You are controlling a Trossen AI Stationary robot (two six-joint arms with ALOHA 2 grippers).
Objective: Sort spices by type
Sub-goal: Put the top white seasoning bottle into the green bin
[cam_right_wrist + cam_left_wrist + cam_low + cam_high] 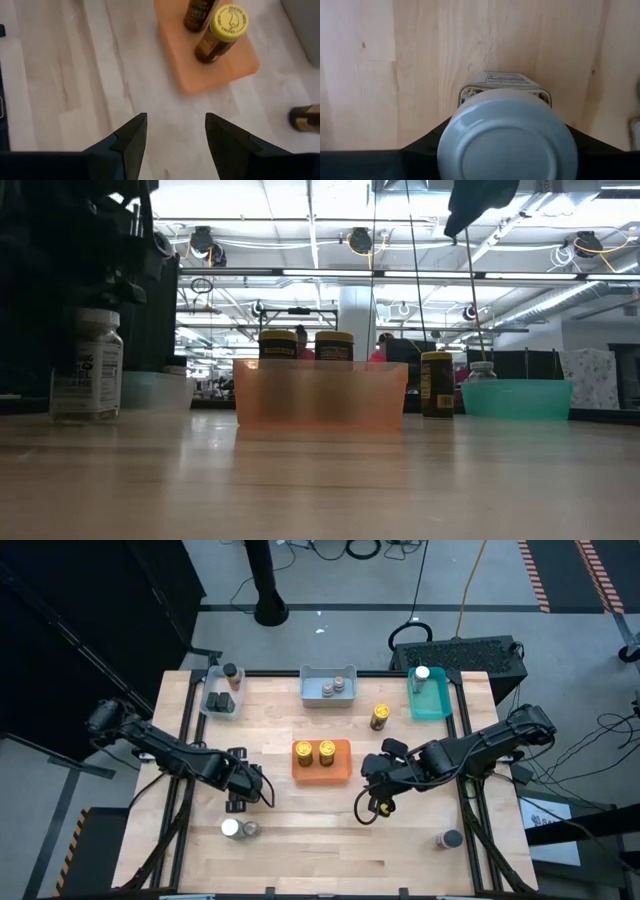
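My left gripper (243,802) points down near the table's left front and is shut on a spice jar with a pale grey lid (507,140), which stands on the wood; the low view shows the jar (88,365) against the dark gripper. The gripper hides it in the high view. My right gripper (175,135) hovers open over bare wood, just right of the orange tray (321,772), with nothing between its fingers. Two yellow-lidded jars (314,751) stand in that tray. My left gripper comes at the jar from above, pointing down, one finger (427,145) on each of two opposite sides of the body, below the lid. The wide lid hides the places of contact. The jar stands upright with its base on the table.
Two more jars (239,829) stand just in front of my left gripper. A yellow-lidded amber jar (380,717) stands alone; a grey-lidded one (450,838) at the near right. Along the far edge are a clear tray (220,700), a blue-grey tray (328,697) and a teal tray (432,700), each holding jars.
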